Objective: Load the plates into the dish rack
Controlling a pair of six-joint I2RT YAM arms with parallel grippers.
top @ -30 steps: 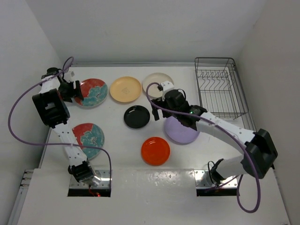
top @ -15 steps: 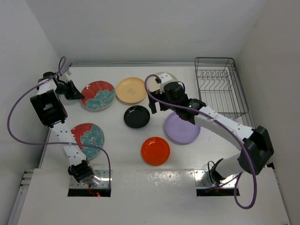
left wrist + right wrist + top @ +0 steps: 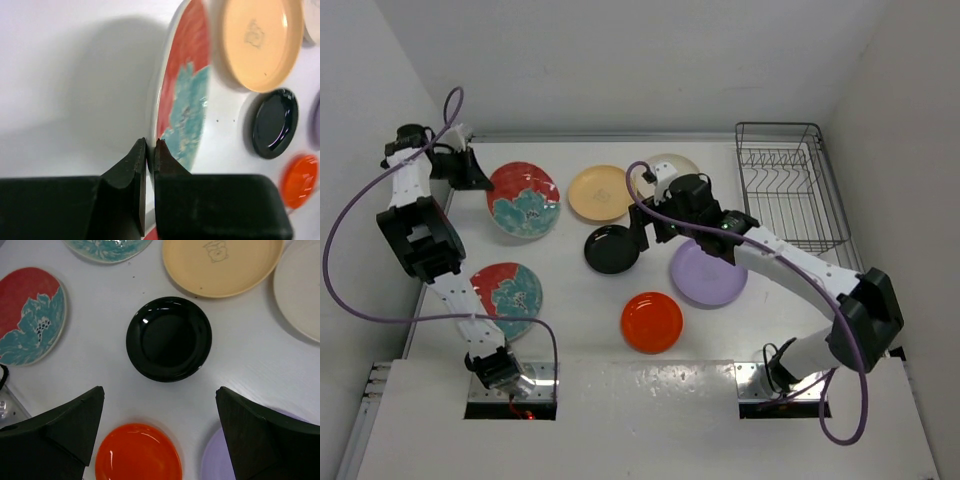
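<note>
Top right, against the far corner: rectangular dish rack of thin dark-grey wire (image 3: 788,185), prongs upright, bare a second ago and bare now. Six of the seven plates down on the white table (image 3: 570,300), spread out to the rack's left.

Larger shift on the left. A second ago poised over the far red plate with teal flowers (image 3: 524,200), jaws spread. Now the left gripper (image 3: 150,150) swung out to that plate's left rim and pinched onto it, rim caught between the two black fingers (image 3: 135,170). Plate nudged a little toward the yellow-orange plate (image 3: 600,192); lifted clear of the table. Reads as the first plate secured, with the lift under way and the long carry across to the rack not yet begun.

Smaller shift on the right. Right gripper (image 3: 159,390) drawn back off the lilac plate (image 3: 710,280), now more exposed, and over the cream plate (image 3: 675,165), now more hidden. Hanging above the small glossy black plate (image 3: 169,339), jaws spread wide, touching nothing. Probably lining up a second pick.

As for looks, largest first:
- lilac, matte and plain, nearest the rack
- the two red florals, the near red plate with teal flowers (image 3: 515,295) partly under the left arm
- yellow-orange, with a faint drawing at its centre
- cream, partly hidden behind the right arm
- orange-red plate (image 3: 652,322), shiny, closest to the bases
- black, smallest, mirror-bright, shallow, raised rim
</note>
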